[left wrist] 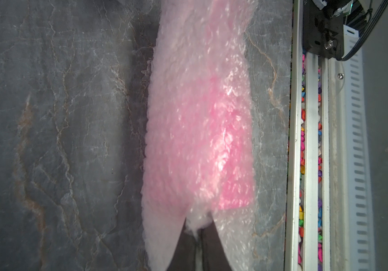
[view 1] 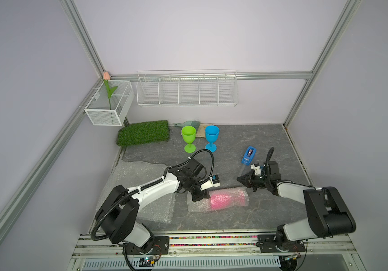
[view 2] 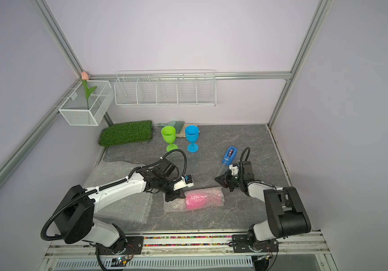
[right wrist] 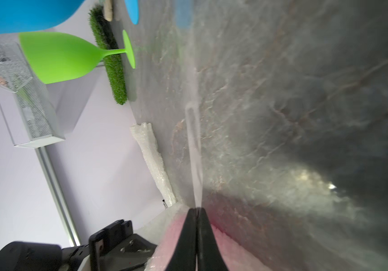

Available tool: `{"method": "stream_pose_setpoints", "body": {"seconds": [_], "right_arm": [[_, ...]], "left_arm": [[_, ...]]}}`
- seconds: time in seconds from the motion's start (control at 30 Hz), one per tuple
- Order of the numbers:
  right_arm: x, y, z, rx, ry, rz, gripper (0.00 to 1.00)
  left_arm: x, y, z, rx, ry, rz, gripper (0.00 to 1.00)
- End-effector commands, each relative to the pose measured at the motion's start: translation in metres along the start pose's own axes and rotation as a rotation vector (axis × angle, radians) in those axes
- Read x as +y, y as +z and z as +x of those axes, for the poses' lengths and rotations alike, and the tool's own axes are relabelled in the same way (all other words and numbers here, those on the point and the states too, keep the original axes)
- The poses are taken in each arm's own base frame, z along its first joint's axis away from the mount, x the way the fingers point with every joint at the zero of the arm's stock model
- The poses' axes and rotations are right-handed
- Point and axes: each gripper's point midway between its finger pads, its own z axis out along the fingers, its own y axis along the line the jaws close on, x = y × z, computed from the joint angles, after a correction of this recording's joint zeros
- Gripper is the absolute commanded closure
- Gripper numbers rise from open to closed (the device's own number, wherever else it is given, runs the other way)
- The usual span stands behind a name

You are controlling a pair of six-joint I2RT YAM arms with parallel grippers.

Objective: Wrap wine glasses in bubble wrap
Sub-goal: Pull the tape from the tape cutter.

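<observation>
The pink goblet (view 1: 227,198) lies near-centre, rolled in bubble wrap (view 1: 198,207) pinched by the left gripper (view 1: 196,196). The right gripper (right wrist: 196,211) pinches tape (right wrist: 194,145) (running from the dispenser (view 1: 248,155)) that could twist and stick to itself.

bystanders on the counter
turf mat (view 1: 144,132) in back left corner, brush (view 1: 189,123) beside it; blue tape dispenser (view 1: 248,155) toward right edge, clear tape strip (right wrist: 194,145) trailing.
</observation>
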Motion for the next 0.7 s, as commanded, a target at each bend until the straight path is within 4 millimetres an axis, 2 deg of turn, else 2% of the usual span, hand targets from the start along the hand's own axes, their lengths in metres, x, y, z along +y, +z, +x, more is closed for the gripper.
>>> {"method": "stream_pose_setpoints", "body": {"seconds": [0.0, 0.13, 0.27, 0.3, 0.37, 0.53, 0.67], "right_arm": [[-0.014, 0.01, 0.007, 0.017, 0.006, -0.001, 0.85], [-0.03, 0.016, 0.016, 0.037, 0.031, 0.02, 0.73], [-0.029, 0.013, 0.024, 0.04, 0.038, 0.014, 0.65], [-0.026, 0.015, 0.033, 0.061, 0.02, 0.02, 0.63], [-0.024, 0.011, 0.039, 0.064, 0.013, 0.033, 0.57], [-0.024, -0.012, 0.053, 0.057, -0.011, 0.117, 0.44], [-0.013, -0.036, 0.057, 0.024, -0.072, 0.184, 0.4]], "left_arm": [[-0.004, 0.001, 0.001, 0.025, 0.013, 0.024, 0.93], [-0.005, 0.002, 0.002, 0.023, 0.013, 0.028, 0.93], [-0.004, 0.003, 0.002, 0.025, 0.013, 0.03, 0.93], [-0.004, 0.003, 0.002, 0.026, 0.011, 0.032, 0.93], [-0.004, 0.004, 0.003, 0.032, 0.01, 0.035, 0.93], [-0.003, 0.006, 0.004, 0.043, 0.008, 0.042, 0.93], [-0.004, 0.008, 0.005, 0.05, 0.006, 0.048, 0.93]]}}
